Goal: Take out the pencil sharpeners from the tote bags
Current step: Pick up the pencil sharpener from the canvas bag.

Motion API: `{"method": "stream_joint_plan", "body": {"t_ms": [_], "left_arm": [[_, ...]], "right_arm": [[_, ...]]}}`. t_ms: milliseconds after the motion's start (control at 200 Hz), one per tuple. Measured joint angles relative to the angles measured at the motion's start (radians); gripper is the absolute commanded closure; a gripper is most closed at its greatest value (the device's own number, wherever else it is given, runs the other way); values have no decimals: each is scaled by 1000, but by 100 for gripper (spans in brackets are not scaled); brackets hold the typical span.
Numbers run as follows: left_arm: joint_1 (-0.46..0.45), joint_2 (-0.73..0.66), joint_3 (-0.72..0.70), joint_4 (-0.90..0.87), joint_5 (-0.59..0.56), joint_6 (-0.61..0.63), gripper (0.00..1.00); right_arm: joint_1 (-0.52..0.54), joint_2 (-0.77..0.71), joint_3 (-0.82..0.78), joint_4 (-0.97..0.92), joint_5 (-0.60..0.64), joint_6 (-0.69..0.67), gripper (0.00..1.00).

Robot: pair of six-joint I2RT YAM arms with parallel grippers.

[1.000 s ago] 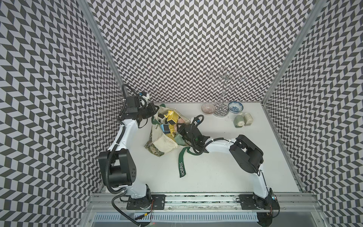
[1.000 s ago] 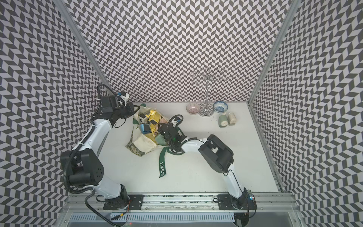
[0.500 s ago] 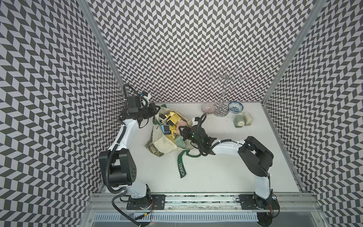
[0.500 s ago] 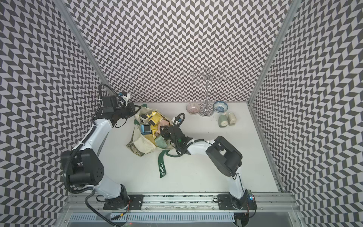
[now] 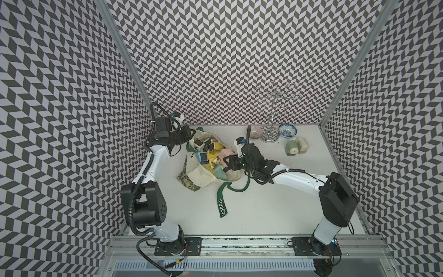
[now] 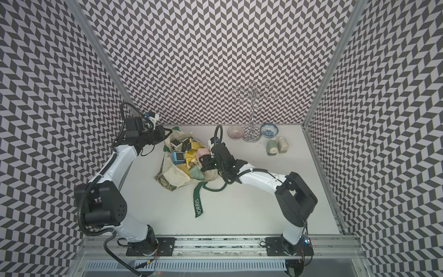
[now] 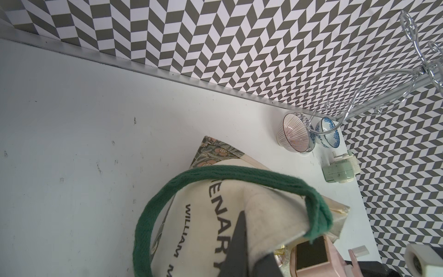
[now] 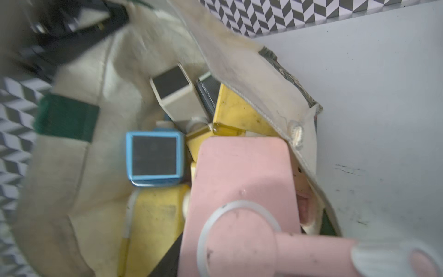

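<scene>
- Your tote bag [image 5: 201,176] is cream canvas with dark green straps lettered white and a green leafy band.
- The pencil sharpeners [image 5: 212,153] inside it are yellow, blue, beige and mint, some with dark square windows.
- The pink sharpener [image 8: 242,182] is pastel pink.
- Right of centre you have a pink-striped bowl [image 5: 254,132] and a blue-and-white bowl [image 5: 287,130].
- The walls [image 5: 215,60] are grey-and-white chevrons.

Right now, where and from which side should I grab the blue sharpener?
Probably grip the blue sharpener across its two flat side walls, coming in through the open mouth of the tote bag: its dark window faces that opening, nothing covers it, and the yellow sharpeners crowd one side.
</scene>
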Motion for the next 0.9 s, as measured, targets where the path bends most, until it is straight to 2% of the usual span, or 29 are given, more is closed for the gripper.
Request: {"method": "stream_joint_plan", "body": {"t_ms": [200, 330, 581, 661, 821, 901], "left_arm": [[0, 0, 0, 0, 0, 0, 100], [0, 0, 0, 0, 0, 0, 100], [0, 0, 0, 0, 1, 0, 100], [0, 0, 0, 0, 4, 0, 100], [1, 0, 0, 0, 1, 0, 100], [2, 0, 0, 7, -1, 0, 100]], "right_arm": [[-6, 16, 194, -322, -14, -190, 65], [-6, 74, 322, -482, -25, -288, 68], [8, 187, 354, -690, -48, -393, 70], [16, 220, 384, -727, -50, -403, 66], [23, 295, 498, -792, -41, -412, 51], [27, 331, 539, -809, -35, -413, 46]]}}
